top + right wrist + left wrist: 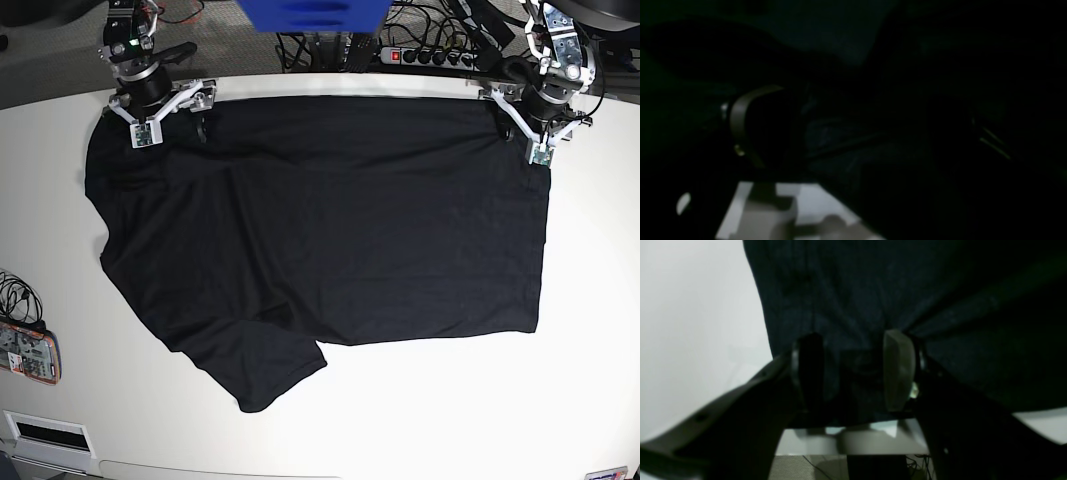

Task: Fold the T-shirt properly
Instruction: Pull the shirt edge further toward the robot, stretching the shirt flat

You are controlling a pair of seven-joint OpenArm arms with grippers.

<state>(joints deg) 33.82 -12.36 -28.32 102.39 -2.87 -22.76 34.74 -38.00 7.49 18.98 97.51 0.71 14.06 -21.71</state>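
Note:
The black T-shirt [330, 230] lies spread flat on the white table [500, 400], with one sleeve pointing toward the near left. My left gripper [535, 135] sits at the shirt's far right corner. In the left wrist view its fingers [898, 370] stand apart, dark cloth [873, 290] lies in the gap, and creases run toward one finger. My right gripper [170, 115] is at the far left corner, its jaws spread wide over the cloth. The right wrist view is very dark: one finger [740, 123] and folds of T-shirt [846, 143] show.
The table's far edge [350, 82] runs just behind both grippers, with a power strip [430, 55], cables and a blue object [312, 14] beyond it. An orange-cased device [28, 352] lies at the left edge. A white box [45, 432] sits at the near left corner.

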